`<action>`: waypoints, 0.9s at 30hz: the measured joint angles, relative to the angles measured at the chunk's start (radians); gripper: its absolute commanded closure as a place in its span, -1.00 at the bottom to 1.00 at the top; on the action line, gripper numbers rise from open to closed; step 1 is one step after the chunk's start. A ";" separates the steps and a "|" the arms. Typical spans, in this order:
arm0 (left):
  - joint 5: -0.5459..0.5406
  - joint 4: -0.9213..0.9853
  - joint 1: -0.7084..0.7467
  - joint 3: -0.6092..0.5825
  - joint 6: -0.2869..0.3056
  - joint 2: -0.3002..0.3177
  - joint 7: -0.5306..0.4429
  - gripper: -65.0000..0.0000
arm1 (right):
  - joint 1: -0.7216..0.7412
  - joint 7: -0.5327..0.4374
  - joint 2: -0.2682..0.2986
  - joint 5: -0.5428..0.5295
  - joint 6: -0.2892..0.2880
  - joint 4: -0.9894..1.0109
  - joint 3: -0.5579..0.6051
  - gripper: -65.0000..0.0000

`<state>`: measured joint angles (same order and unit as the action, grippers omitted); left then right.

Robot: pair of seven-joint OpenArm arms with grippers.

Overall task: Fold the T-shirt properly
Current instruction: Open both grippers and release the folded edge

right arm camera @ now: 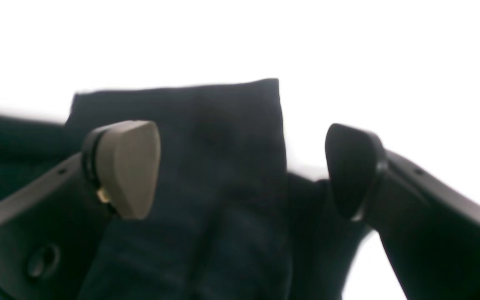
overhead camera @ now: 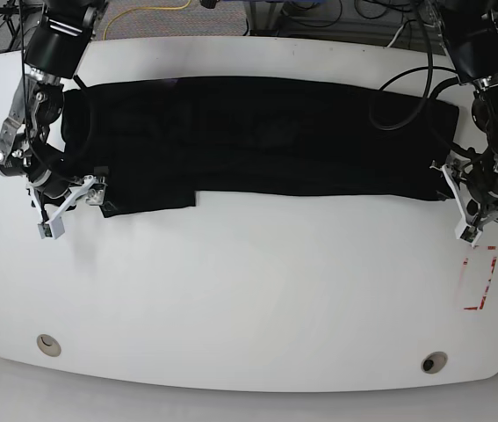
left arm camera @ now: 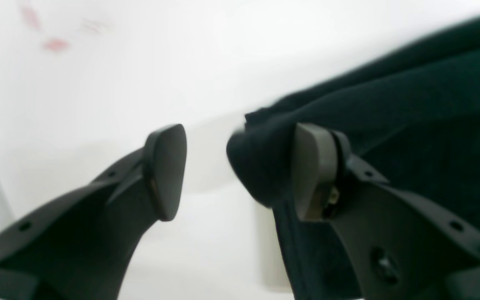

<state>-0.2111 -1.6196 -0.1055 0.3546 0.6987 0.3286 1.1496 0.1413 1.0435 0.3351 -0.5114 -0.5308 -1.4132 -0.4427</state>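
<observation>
The black T-shirt [overhead camera: 257, 132] lies as a long flat band across the far half of the white table [overhead camera: 249, 290]. At the band's right end my left gripper [overhead camera: 452, 178] stands open. In the left wrist view a bunched corner of the T-shirt [left arm camera: 261, 166] rests against one pad, with a bare gap to the other; the left gripper [left arm camera: 240, 171] holds nothing. My right gripper [overhead camera: 97, 190] is at the band's lower left corner. In the right wrist view a folded flap of the T-shirt [right arm camera: 223, 146] lies between the wide-open fingers of the right gripper [right arm camera: 240, 171], touching neither pad.
A red tape outline [overhead camera: 481, 281] marks the table near the right edge, seen blurred as red marks [left arm camera: 56, 43] in the left wrist view. Two round holes [overhead camera: 48, 344] sit near the front edge. Cables [overhead camera: 407, 79] trail over the shirt's far right.
</observation>
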 measured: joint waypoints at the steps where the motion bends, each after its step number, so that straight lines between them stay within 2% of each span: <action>1: 0.000 -0.013 -0.002 0.000 0.000 -0.001 0.014 -0.14 | 0.019 -0.016 0.003 0.011 0.000 0.040 0.000 -0.84; 6: 0.000 -0.075 -0.003 0.002 -0.001 -0.002 0.039 -0.14 | 0.068 -0.101 0.007 0.115 -0.013 0.150 0.040 -0.84; 10: -0.001 -0.114 -0.006 0.016 0.000 -0.002 0.035 -0.14 | 0.099 -0.122 0.007 0.165 -0.023 0.212 0.105 -0.84; 14: 0.000 -0.125 -0.007 0.026 -0.001 0.000 0.036 -0.14 | 0.105 -0.156 -0.011 0.167 -0.038 0.240 0.119 -0.84; 20: 0.000 -0.125 -0.006 0.044 0.000 -0.003 0.039 -0.14 | 0.106 -0.181 -0.008 0.156 -0.039 0.271 0.115 -0.81; 22: 0.000 -0.125 -0.007 0.055 -0.001 -0.003 0.038 -0.14 | 0.106 -0.185 -0.011 0.161 -0.038 0.272 0.114 -0.71; 27: 0.004 -0.124 -0.003 0.060 -0.001 -0.001 0.039 -0.14 | 0.102 -0.197 -0.035 0.164 -0.035 0.270 0.113 -0.29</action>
<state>-0.2070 -1.7439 -0.1089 0.4145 0.6979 0.3275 1.1889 0.2436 0.8467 0.3000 -0.3473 -0.5659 -1.1427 -0.3294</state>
